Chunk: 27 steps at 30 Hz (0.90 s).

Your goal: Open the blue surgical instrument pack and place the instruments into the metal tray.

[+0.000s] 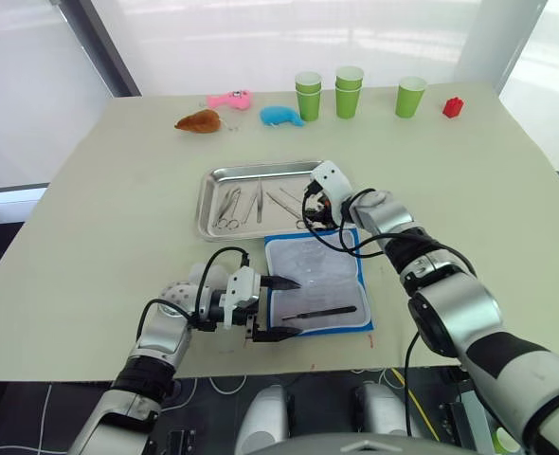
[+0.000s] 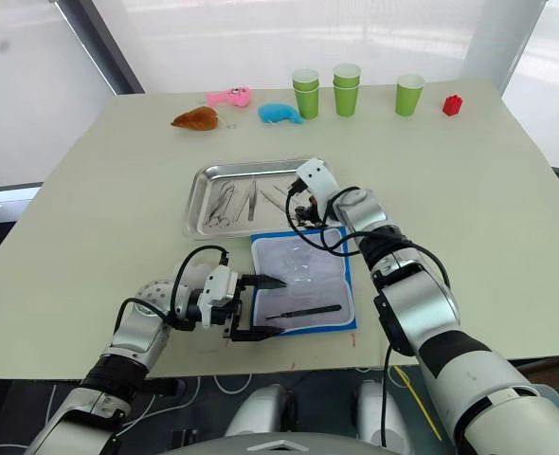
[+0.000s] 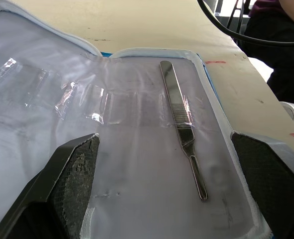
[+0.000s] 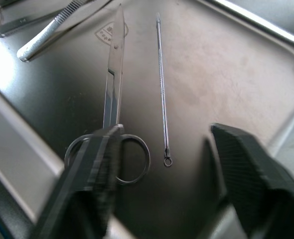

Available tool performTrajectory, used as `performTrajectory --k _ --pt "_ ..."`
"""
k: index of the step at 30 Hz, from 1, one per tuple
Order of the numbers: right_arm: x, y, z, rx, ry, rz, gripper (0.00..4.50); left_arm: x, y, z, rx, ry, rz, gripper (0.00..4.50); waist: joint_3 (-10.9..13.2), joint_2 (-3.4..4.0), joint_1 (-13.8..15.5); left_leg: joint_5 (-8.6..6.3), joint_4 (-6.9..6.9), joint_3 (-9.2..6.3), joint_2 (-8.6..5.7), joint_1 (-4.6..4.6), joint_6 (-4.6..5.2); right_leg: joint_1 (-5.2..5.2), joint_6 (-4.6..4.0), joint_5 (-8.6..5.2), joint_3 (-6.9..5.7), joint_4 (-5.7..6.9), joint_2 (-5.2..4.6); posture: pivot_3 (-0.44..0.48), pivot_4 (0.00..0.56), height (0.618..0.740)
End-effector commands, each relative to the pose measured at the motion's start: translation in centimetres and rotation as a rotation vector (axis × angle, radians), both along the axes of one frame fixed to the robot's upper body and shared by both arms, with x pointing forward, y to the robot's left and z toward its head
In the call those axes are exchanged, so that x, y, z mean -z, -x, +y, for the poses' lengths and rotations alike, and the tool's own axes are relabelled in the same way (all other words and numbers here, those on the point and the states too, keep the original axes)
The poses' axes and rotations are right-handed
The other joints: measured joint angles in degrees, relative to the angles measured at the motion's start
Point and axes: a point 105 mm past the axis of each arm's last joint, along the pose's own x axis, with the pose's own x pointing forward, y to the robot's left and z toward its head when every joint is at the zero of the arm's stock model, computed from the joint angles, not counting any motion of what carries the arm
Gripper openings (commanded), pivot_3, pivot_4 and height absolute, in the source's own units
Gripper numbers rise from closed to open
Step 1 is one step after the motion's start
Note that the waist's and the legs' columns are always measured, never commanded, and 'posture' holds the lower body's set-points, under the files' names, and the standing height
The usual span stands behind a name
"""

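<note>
The blue surgical instrument pack (image 1: 319, 277) lies open near the front of the table, its pale lining facing up. One straight silver instrument (image 3: 181, 124) rests on the lining under a clear strap. My left gripper (image 1: 294, 307) is open at the pack's left edge, with its fingers (image 3: 73, 172) either side of that tool and not touching it. The metal tray (image 1: 207, 194) sits just behind the pack and holds several instruments (image 1: 229, 209). My right gripper (image 4: 162, 194) hangs open and empty over the tray's right end, above a pair of scissors (image 4: 113, 94) and a thin probe (image 4: 162, 84).
Along the far edge stand two stacks of green cups (image 1: 349, 91) and a single green cup, with a red block (image 1: 453, 107) to their right. Left of the cups lie a blue plush toy (image 1: 280, 116), a pink toy (image 1: 229, 98) and a brown toy (image 1: 198, 121). The table's front edge runs just below the pack.
</note>
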Motion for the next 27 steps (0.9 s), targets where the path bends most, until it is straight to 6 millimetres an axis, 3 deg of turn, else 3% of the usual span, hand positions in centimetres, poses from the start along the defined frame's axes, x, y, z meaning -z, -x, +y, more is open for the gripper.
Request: performTrajectory --k 1,6,11,15,20,23,24,27 --pt "-3.5 -0.5 0.4 -0.045 -0.061 -0.125 3.18 5.9 3.2 0.4 -0.019 -0.114 0.265 4.5 0.0 0.0 0.0 0.0 0.0 0.0 0.0 0.0 0.0 0.0 0.0 0.0 0.0 0.0 0.0 0.0 0.15 0.74" --pt "-6.0 1.5 0.5 -0.216 -0.191 -0.233 3.18 5.9 3.2 0.3 -0.016 -0.112 0.264 4.5 0.0 0.02 0.1 0.0 0.0 -0.02 -0.01 -0.01 0.0 0.01 0.26 0.05 -0.01 0.0 0.0 0.0 0.15 0.74" --pt "-6.2 4.6 -1.1 -0.33 -0.262 -0.345 3.18 5.9 3.2 0.2 -0.014 -0.11 0.265 4.5 0.0 0.04 0.2 0.0 0.02 -0.05 -0.02 -0.03 0.0 0.02 0.37 0.02 -0.01 0.0 0.0 0.0 0.15 0.74" --pt "-5.5 9.3 -3.4 -0.499 -0.345 -0.302 3.18 5.9 3.2 0.3 -0.016 -0.111 0.266 4.5 0.0 0.03 0.2 0.0 0.03 -0.04 -0.07 -0.04 0.0 0.03 0.42 -0.01 0.06 0.0 0.0 0.0 0.15 0.74" --pt "-4.9 12.8 -7.0 -0.596 -0.339 -0.209 3.18 6.0 3.2 0.4 -0.018 -0.113 0.266 4.5 0.1 -0.09 0.1 0.0 0.04 -0.05 -0.13 0.02 0.0 0.07 0.36 -0.12 0.13 -0.01 0.0 0.0 0.15 0.74" --pt "-5.0 14.1 -8.8 -0.626 -0.311 -0.179 3.91 6.0 3.1 0.4 -0.018 -0.114 0.266 4.5 0.1 -0.2 0.1 0.0 0.05 -0.07 -0.18 0.09 0.0 0.15 0.31 -0.18 0.18 -0.01 0.0 0.0 0.15 0.74" --pt "-5.4 14.6 -9.8 -0.631 -0.315 -0.174 4.44 6.0 3.1 0.4 -0.018 -0.114 0.266 4.5 0.1 -0.2 0.1 0.0 0.04 -0.07 -0.19 0.11 0.0 0.16 0.32 -0.19 0.2 -0.01 0.01 0.0 0.15 0.74" --pt "-6.4 16.1 -12.2 -0.654 -0.289 -0.17 4.44 6.1 3.1 0.5 -0.016 -0.114 0.266 4.5 0.1 -0.2 0.4 0.0 0.04 -0.11 -0.21 0.1 0.0 0.16 0.33 -0.2 0.17 -0.01 0.0 0.0 0.15 0.74"
